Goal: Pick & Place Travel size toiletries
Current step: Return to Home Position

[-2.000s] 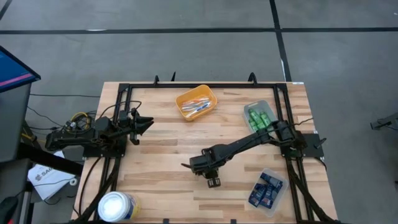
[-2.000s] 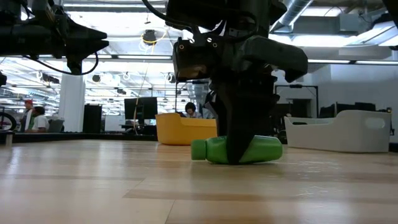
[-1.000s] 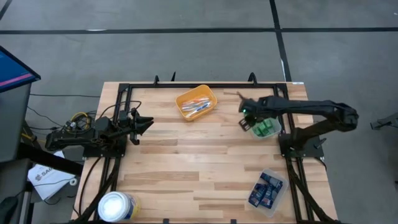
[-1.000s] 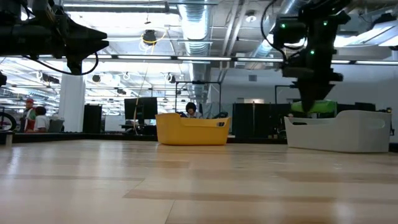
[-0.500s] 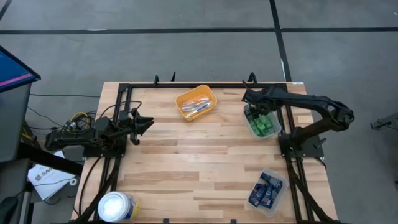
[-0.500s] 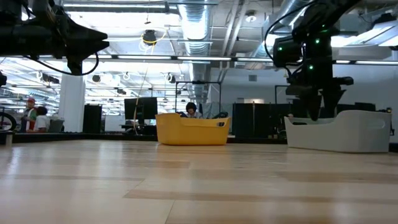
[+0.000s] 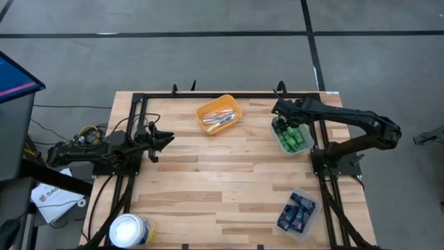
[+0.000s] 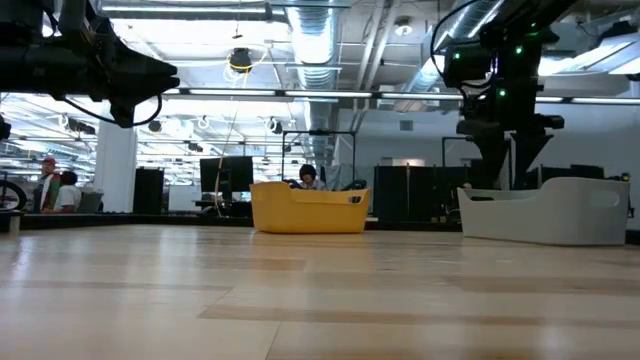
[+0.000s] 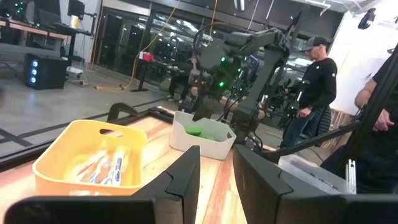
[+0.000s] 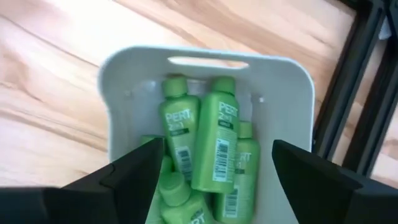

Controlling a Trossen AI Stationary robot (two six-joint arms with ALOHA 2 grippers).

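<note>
Right hand [image 10: 216,152] wide, holding nothing, over grey bin [image 10: 205,56]; green bottles [image 10: 176,124] lie inside. Sticks [image 7: 219,119] in orange tray [image 7: 238,111], navy packets [image 7: 297,210] in clear tray [image 7: 310,196]. I see no loose item on desk [image 7: 208,180]. Sorting looks done; only parking right arm left, I judge. Left hand [image 7: 166,138] at desk's left edge, narrow gap, holding nothing.

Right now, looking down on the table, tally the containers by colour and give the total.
Orange tray: 1
Grey bin: 1
Clear tray: 1
White tub: 1
Total: 4
</note>
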